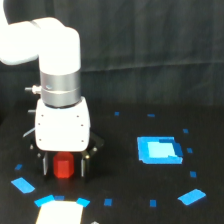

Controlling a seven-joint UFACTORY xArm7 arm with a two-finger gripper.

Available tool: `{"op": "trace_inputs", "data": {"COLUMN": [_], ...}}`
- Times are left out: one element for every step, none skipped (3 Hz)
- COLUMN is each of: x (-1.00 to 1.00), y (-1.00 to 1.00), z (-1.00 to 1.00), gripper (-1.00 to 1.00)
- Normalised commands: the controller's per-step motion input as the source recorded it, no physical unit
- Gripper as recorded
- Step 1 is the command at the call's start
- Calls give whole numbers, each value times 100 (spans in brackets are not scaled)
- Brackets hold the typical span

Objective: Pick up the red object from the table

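Observation:
The red object (63, 166) is a small red-orange block on the black table (125, 192), at the exterior view's lower left. My gripper (63, 166) hangs straight down from the white arm and straddles the block. One finger stands on each side of it, and a dark gap shows between each finger and the block, so the jaws look open. The block's base is in shadow, so I cannot tell whether it rests on the table.
A bright blue rectangle (159, 150) lies to the right of the gripper. Small blue tape marks (192, 197) are scattered over the table. A white sheet (59, 213) with blue corners lies at the bottom edge. A black curtain (150, 50) hangs behind.

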Motion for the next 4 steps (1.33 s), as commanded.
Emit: {"op": "trace_inputs", "data": {"x": [-4,-19,23,19], "y": [40,21,23,38], "z": [36,-20,28,39], "gripper": [-59,-100,-88,-100]}}
